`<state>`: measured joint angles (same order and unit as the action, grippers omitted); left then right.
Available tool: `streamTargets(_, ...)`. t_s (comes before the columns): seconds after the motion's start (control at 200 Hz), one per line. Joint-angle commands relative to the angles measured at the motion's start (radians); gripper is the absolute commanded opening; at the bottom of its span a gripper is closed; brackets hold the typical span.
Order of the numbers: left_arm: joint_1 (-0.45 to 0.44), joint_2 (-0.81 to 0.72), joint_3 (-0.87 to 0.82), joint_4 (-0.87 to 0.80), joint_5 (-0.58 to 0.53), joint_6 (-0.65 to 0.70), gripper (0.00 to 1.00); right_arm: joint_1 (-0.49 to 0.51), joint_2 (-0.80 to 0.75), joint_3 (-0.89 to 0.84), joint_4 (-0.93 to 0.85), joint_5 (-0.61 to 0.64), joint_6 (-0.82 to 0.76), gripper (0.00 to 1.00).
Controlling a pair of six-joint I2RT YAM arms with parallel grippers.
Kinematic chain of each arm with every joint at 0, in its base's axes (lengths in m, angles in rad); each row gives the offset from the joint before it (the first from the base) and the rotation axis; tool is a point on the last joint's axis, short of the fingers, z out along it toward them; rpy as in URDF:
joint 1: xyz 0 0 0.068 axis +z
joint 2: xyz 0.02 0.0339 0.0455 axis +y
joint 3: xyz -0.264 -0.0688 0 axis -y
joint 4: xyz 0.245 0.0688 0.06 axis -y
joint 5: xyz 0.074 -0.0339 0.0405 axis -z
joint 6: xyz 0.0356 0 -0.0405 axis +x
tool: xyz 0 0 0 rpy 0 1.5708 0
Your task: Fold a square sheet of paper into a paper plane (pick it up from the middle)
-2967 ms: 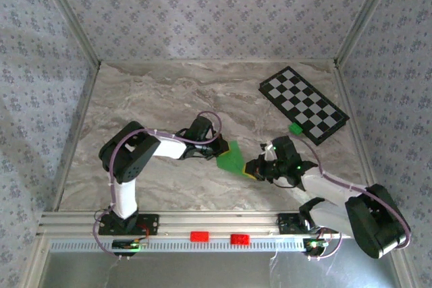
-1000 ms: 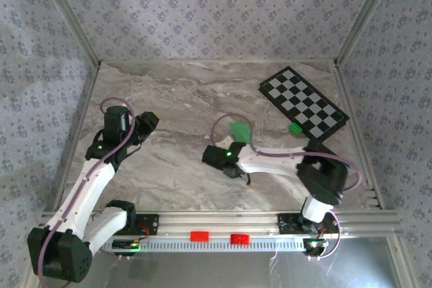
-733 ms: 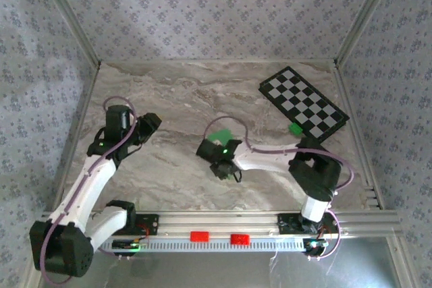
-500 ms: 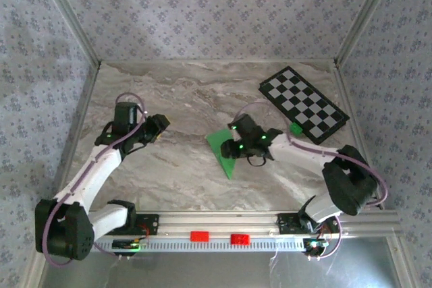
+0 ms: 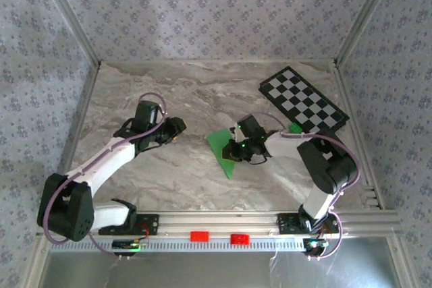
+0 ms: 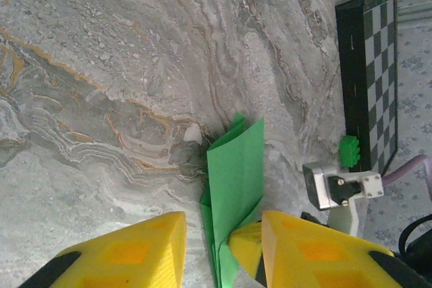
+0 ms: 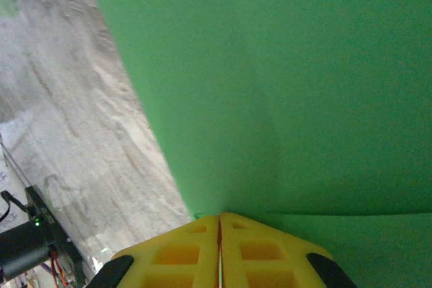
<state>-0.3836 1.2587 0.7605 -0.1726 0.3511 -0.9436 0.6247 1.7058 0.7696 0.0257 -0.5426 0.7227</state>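
The green paper (image 5: pixel 220 145) is folded into a pointed, dart-like paper plane and stands tilted just above the marble table, its tip toward the near edge. My right gripper (image 5: pixel 235 151) is shut on its right edge; in the right wrist view the closed gripper (image 7: pixel 219 218) pinches the green paper (image 7: pixel 270 85). My left gripper (image 5: pixel 177 128) hovers left of the plane, apart from it. In the left wrist view that gripper (image 6: pixel 221 219) is open, and the folded paper (image 6: pixel 234 173) rises ahead between its fingers.
A black-and-white checkered board (image 5: pixel 304 104) lies at the back right, with a tiny green block (image 5: pixel 295 127) at its near edge. Patterned walls surround the marble table (image 5: pixel 162 92). An aluminium rail (image 5: pixel 216 222) runs along the front.
My left gripper has moved left, away from the paper. The right arm drew its elbow in while still holding the paper.
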Motion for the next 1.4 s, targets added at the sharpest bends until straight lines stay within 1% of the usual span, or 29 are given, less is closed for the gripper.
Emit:
streamTargets(0.0, -0.013, 0.022, 0.048, 0.032, -0.015, -0.011, 0.34, -0.007, 0.024, -0.038, 0.045, 0.026, 0.108, 0.08)
streamTargets(0.095, -0.029, 0.041, 0.062, 0.039, -0.014, -0.014, 0.34, -0.006, 0.024, -0.075, 0.060, 0.123, 0.211, 0.08)
streamTargets(0.22, -0.054, 0.066, 0.068, 0.057, -0.008, -0.014, 0.34, 0.006, 0.014, -0.169, 0.243, 0.215, 0.426, 0.08)
streamTargets(0.255, -0.060, 0.074, 0.067, 0.063, -0.005, -0.013, 0.34, 0.016, 0.006, -0.183, 0.269, 0.252, 0.472, 0.08)
streamTargets(0.335, -0.076, 0.096, 0.068, 0.076, 0.002, -0.016, 0.33, 0.061, -0.029, -0.199, 0.281, 0.364, 0.545, 0.07)
streamTargets(0.4, -0.086, 0.115, 0.072, 0.091, 0.013, -0.021, 0.33, 0.109, -0.073, -0.199, 0.255, 0.493, 0.576, 0.06)
streamTargets(0.47, -0.092, 0.133, 0.089, 0.085, 0.023, -0.018, 0.33, 0.165, -0.124, -0.185, 0.193, 0.635, 0.578, 0.04)
streamTargets(0.525, -0.095, 0.140, 0.101, 0.078, 0.021, -0.012, 0.32, 0.194, -0.162, -0.163, 0.133, 0.709, 0.557, 0.04)
streamTargets(0.67, -0.104, 0.142, 0.136, 0.061, 0.019, -0.006, 0.33, 0.226, -0.289, -0.114, -0.036, 0.858, 0.415, 0.05)
streamTargets(0.735, -0.114, 0.140, 0.151, 0.048, 0.007, -0.004, 0.32, 0.229, -0.346, -0.104, -0.096, 0.892, 0.349, 0.07)
streamTargets(0.79, -0.130, 0.141, 0.157, 0.045, 0.001, -0.007, 0.32, 0.216, -0.390, -0.105, -0.129, 0.883, 0.307, 0.08)
streamTargets(0.83, -0.143, 0.146, 0.158, 0.050, 0.004, -0.010, 0.32, 0.202, -0.414, -0.118, -0.120, 0.875, 0.290, 0.08)
streamTargets(0.885, -0.162, 0.162, 0.161, 0.056, 0.014, -0.015, 0.32, 0.160, -0.438, -0.148, -0.086, 0.811, 0.271, 0.06)
streamTargets(0.905, -0.167, 0.169, 0.163, 0.061, 0.019, -0.017, 0.31, 0.137, -0.442, -0.163, -0.063, 0.758, 0.258, 0.04)
streamTargets(0.94, -0.181, 0.183, 0.163, 0.070, 0.027, -0.018, 0.29, 0.095, -0.447, -0.192, 0.002, 0.634, 0.222, 0.04)
streamTargets(0.97, -0.194, 0.197, 0.164, 0.080, 0.029, -0.019, 0.28, 0.044, -0.447, -0.219, 0.060, 0.531, 0.158, 0.04)
streamTargets(0.99, -0.203, 0.208, 0.164, 0.086, 0.028, -0.020, 0.27, 0.015, -0.445, -0.232, 0.093, 0.471, 0.146, 0.02)
streamTargets(1.034, -0.216, 0.232, 0.166, 0.103, 0.035, -0.028, 0.24, -0.033, -0.434, -0.260, 0.131, 0.384, 0.153, 0.00)
streamTargets(1.089, -0.231, 0.269, 0.171, 0.132, 0.047, -0.039, 0.20, -0.103, -0.411, -0.255, 0.094, 0.295, 0.163, 0.00)
streamTargets(1.124, -0.237, 0.289, 0.176, 0.150, 0.051, -0.047, 0.18, -0.148, -0.395, -0.239, 0.053, 0.252, 0.146, 0.00)
streamTargets(1.179, -0.247, 0.327, 0.189, 0.174, 0.057, -0.056, 0.16, -0.187, -0.378, -0.229, 0.031, 0.193, 0.121, 0.00)
streamTargets(1.224, -0.252, 0.365, 0.206, 0.192, 0.076, -0.061, 0.15, -0.222, -0.366, -0.231, 0.051, 0.135, 0.111, 0.00)
streamTargets(1.289, -0.256, 0.419, 0.246, 0.199, 0.102, -0.061, 0.13, -0.243, -0.355, -0.237, 0.088, 0.093, 0.107, 0.00)
streamTargets(1.394, -0.260, 0.499, 0.305, 0.213, 0.130, -0.070, 0.11, -0.263, -0.316, -0.227, 0.098, 0.051, 0.109, 0.05)
